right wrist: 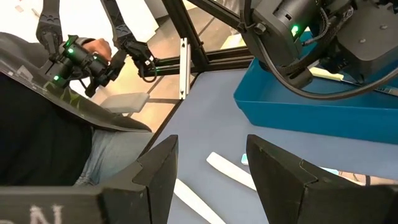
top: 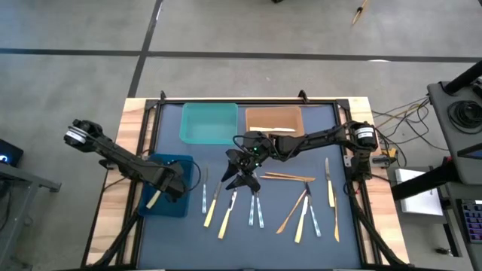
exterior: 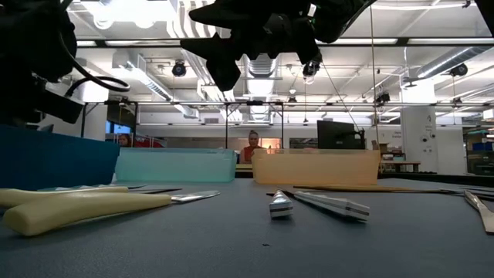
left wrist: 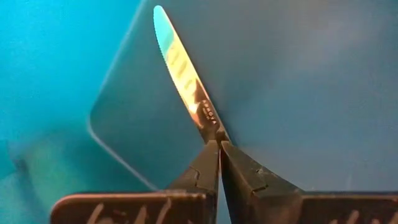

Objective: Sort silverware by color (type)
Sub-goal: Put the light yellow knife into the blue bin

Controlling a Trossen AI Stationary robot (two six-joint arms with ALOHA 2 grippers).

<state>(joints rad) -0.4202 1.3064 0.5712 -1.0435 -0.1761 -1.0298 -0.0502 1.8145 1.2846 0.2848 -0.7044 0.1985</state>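
My left gripper [top: 175, 187] is over the dark blue bin [top: 164, 205] at the table's left, shut on a knife whose shiny blade [left wrist: 181, 67] runs on past the fingertips above the bin's floor [left wrist: 292, 87]. A pale yellow handle [top: 154, 200] shows in that bin beside the gripper; whether it belongs to this knife I cannot tell. My right gripper [top: 242, 170] hangs open above the middle of the mat, touching nothing. Several pieces of silverware lie flat on the mat: pale yellow [top: 226, 220], silvery grey [top: 256, 211] and orange-tan [top: 290, 178]. My left gripper pinches the knife at the base of its blade [left wrist: 213, 127] between its two fingertips. The fingers come steeply from above, and the blade carries on beyond them along their line. The fingers hide the knife's handle end. Whether the blade's tip touches the bin I cannot tell.
A teal bin [top: 208, 123] and a tan bin [top: 273, 120] with a pale piece inside stand side by side at the mat's far edge. Black frame rails [top: 154, 120] border the mat. In the low view a yellow-handled knife [exterior: 85, 207] lies near the front.
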